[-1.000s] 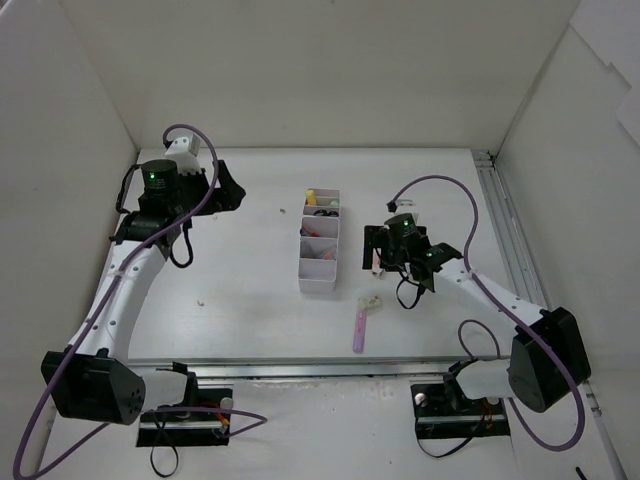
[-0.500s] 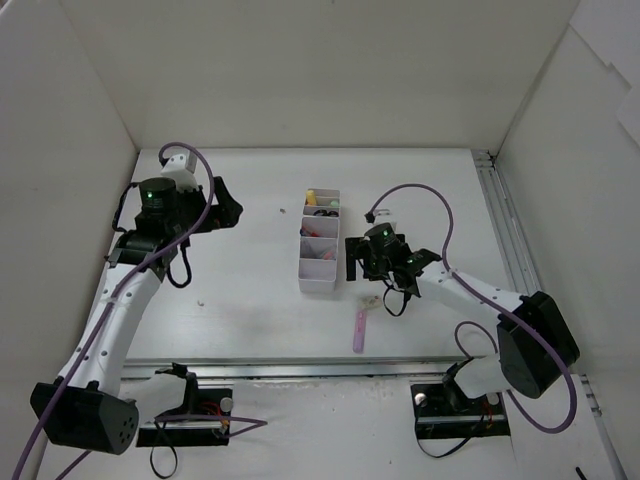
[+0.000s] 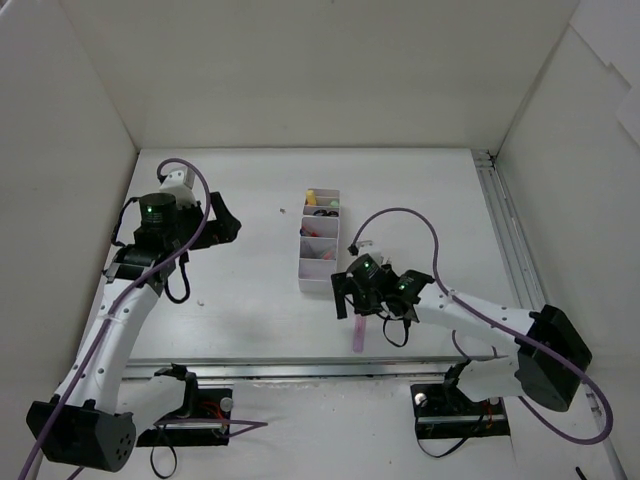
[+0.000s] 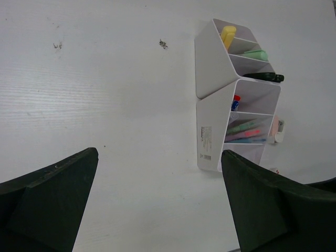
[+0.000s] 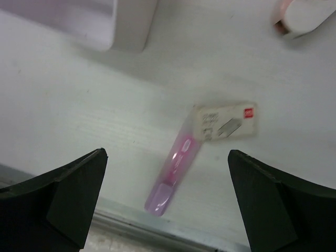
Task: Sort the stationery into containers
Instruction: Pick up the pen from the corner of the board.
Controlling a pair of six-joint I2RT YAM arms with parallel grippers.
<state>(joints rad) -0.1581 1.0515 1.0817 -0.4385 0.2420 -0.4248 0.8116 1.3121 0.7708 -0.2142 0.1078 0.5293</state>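
The white organiser tray (image 3: 303, 262) stands mid-table, with a yellow highlighter (image 4: 228, 34), a green highlighter (image 4: 255, 54), a black item (image 4: 265, 77) and thin pens (image 4: 245, 129) in its compartments. A purple highlighter (image 3: 358, 335) lies near the front edge. In the right wrist view the highlighter (image 5: 176, 170) lies aslant, its far end under a white label (image 5: 226, 122). My right gripper (image 3: 347, 300) is open and empty above it; in its own view (image 5: 165, 202) the fingers stand either side of it. My left gripper (image 3: 225, 222) is open and empty, left of the tray.
A white-pink eraser (image 5: 299, 16) lies on the table to the right of the tray, also in the left wrist view (image 4: 276, 129). A metal strip (image 5: 157, 231) runs along the table's front edge just beyond the highlighter. White walls enclose the table.
My right gripper has moved left and toward the front edge, from beside the tray to above the purple highlighter. My left arm has drawn back slightly toward the front left.
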